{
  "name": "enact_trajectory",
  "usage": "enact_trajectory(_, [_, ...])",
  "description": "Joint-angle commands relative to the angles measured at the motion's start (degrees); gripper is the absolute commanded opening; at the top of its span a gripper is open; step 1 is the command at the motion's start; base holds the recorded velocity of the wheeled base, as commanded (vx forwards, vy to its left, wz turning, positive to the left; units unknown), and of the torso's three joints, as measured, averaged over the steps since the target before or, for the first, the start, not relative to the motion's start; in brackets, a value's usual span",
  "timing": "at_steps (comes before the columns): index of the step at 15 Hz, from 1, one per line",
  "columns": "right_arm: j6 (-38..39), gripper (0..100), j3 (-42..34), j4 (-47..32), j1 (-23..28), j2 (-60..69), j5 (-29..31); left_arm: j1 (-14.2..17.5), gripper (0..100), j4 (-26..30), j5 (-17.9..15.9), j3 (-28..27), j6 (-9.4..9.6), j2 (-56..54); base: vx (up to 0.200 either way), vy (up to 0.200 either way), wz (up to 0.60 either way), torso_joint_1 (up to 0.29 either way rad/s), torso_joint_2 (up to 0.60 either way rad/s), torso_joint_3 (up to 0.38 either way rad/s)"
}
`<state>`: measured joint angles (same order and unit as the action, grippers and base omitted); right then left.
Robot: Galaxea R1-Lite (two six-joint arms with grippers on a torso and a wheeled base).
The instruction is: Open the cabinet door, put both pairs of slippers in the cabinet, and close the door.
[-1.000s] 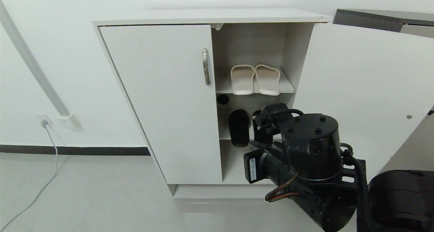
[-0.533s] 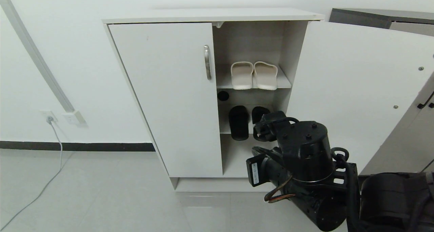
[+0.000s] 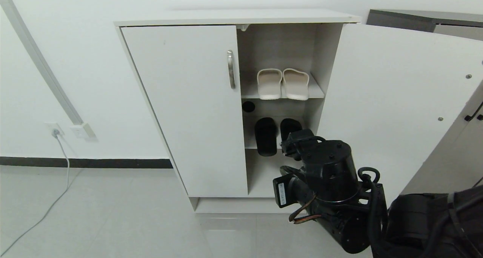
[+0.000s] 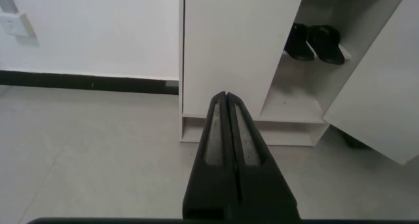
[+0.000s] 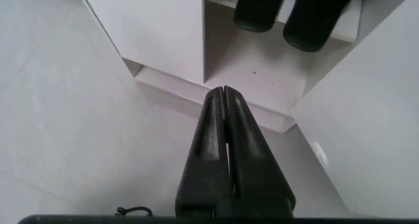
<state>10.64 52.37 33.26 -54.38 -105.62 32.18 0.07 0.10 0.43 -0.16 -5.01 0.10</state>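
Note:
The white cabinet (image 3: pixel 237 16) stands with its left door (image 3: pixel 188 107) shut and its right door (image 3: pixel 392 99) swung wide open. A beige pair of slippers (image 3: pixel 269 83) rests on the upper shelf. A black pair (image 3: pixel 266 135) lies on the shelf below, also seen in the left wrist view (image 4: pixel 300 40) and the right wrist view (image 5: pixel 258 8). My right arm (image 3: pixel 328 175) hangs in front of the cabinet's lower right. Its gripper (image 5: pixel 226 91) is shut and holds nothing, low over the floor before the bottom compartment. My left gripper (image 4: pixel 225 96) is shut and holds nothing, farther back from the cabinet.
The open door (image 5: pixel 366 119) juts out on the right beside my right arm. A wall socket with a cable (image 3: pixel 56 131) is at the left, and grey furniture (image 3: pixel 415 18) stands behind the open door. Tiled floor (image 3: pixel 113 220) spreads in front.
The head camera drew back from the cabinet. My right arm has pulled back and lower, uncovering more of the right black slipper. Slippers and doors have stayed put.

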Motion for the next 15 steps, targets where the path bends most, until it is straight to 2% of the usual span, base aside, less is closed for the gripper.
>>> enact_trajectory(1, [-0.01,0,-0.08,0.14,0.33,-0.82,-0.02,0.01,0,-0.01,0.01,-0.02,0.0,-0.01,0.0,0.0,0.0,0.0,0.0,0.0])
enact_trajectory(3, [-0.1,0,-0.08,0.14,0.68,-1.34,-0.02,0.01,0,-0.01,0.01,-0.02,0.0,-0.01,0.0,0.0,0.0,0.0,0.0,0.0])
enact_trajectory(7, [-0.01,0,-0.08,0.14,0.68,-2.05,-0.02,0.01,0,-0.01,0.01,-0.02,0.0,-0.01,0.0,0.0,0.0,0.014,-0.2,-0.317])
enact_trajectory(15, [0.08,0,-0.08,0.23,0.68,-2.05,0.07,0.01,0,-0.01,0.01,-0.02,0.0,-0.01,0.0,0.0,0.0,0.089,-0.5,-0.355])
